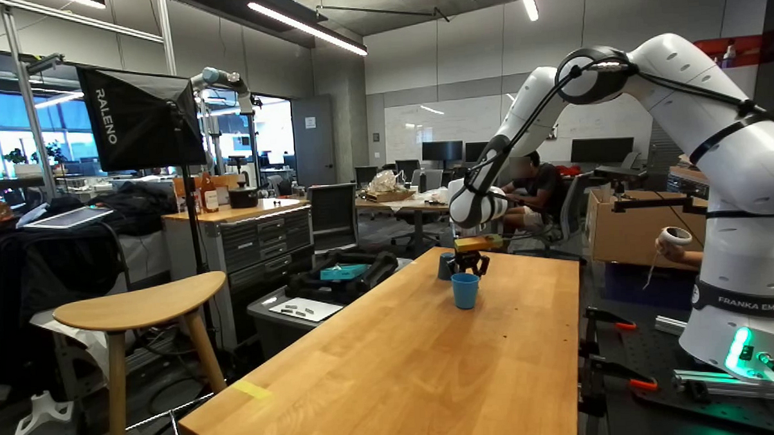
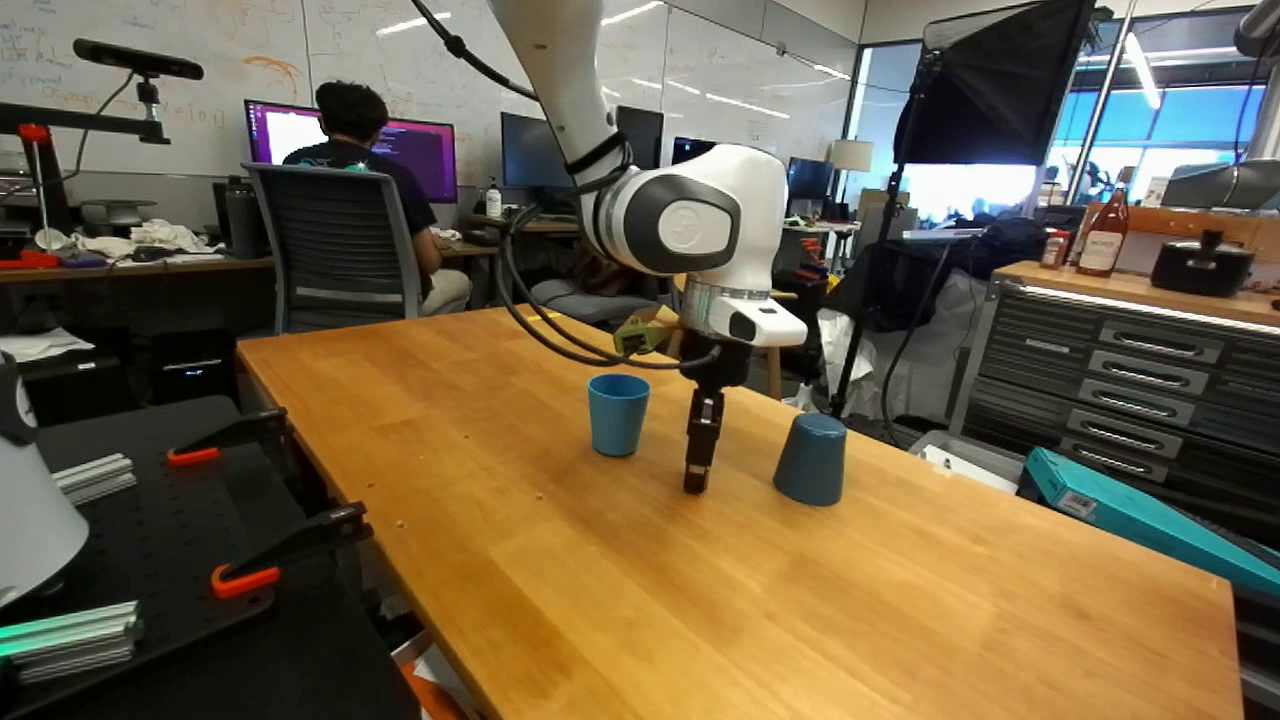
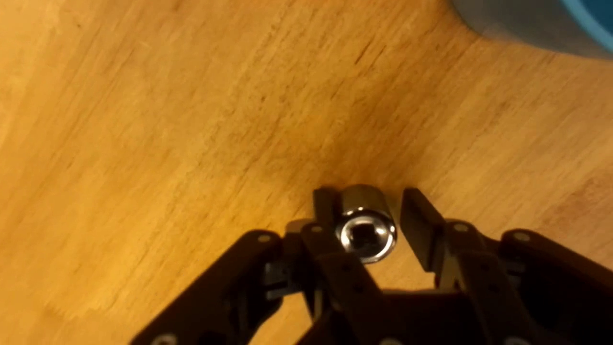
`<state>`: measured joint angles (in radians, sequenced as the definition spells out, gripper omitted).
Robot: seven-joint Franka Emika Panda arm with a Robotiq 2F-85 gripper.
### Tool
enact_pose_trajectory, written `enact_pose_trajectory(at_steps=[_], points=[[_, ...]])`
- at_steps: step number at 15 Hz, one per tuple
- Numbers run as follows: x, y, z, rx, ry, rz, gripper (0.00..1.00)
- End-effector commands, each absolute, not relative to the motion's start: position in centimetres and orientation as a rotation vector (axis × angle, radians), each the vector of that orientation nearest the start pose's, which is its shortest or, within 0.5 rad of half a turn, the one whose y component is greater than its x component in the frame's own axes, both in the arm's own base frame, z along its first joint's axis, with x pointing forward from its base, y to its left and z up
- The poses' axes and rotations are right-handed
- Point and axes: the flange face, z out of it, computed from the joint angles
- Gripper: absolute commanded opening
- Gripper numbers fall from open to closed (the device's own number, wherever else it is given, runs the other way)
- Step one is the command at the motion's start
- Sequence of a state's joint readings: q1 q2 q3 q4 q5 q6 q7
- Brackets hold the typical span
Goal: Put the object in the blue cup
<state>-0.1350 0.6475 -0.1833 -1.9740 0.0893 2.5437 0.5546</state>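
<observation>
Polished metal, the socket-like object (image 3: pixel 366 224) stands on the table (image 2: pixel 600 600) between the parted jaws of the gripper (image 3: pixel 370 211), not yet clamped; a gap shows on one side. Centre the jaws, close squarely, then verify the hold. Lift vertically, clear the rim of the upright blue cup (image 2: pixel 618 418) nearby, and avoid the inverted cup (image 2: pixel 811 462).

Exterior views: moderately bright. Lit ceiling tubes (image 1: pixel 307 28) across the top of an exterior view; windows (image 2: pixel 1195 130) at upper right of an exterior view, burnt to white below. Whiteboard (image 2: pixel 400 70) carries streak reflections. Wrist view: warm, soft; faint shadow on tabletop (image 3: pixel 167 143) up-frame of glinting metal cylinder (image 3: pixel 365 203); hand (image 3: pixel 371 218) near-black, low in detail.
</observation>
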Motion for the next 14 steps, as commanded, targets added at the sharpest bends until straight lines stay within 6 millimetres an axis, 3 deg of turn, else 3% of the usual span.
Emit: enact_pose_trajectory(at_steps=[1,2,4,11,14], points=[[57.4,-19.0,13.5,-2.887,1.441,0.065,0.12],[57.2,-18.7,13.9,-2.891,1.427,0.083,0.06],[56.5,-17.3,16.0,-2.895,1.355,0.149,0.08],[54.5,-11.1,27.2,-2.927,1.033,0.229,0.08],[54.3,-9.4,29.8,-2.920,0.988,0.258,0.08]])
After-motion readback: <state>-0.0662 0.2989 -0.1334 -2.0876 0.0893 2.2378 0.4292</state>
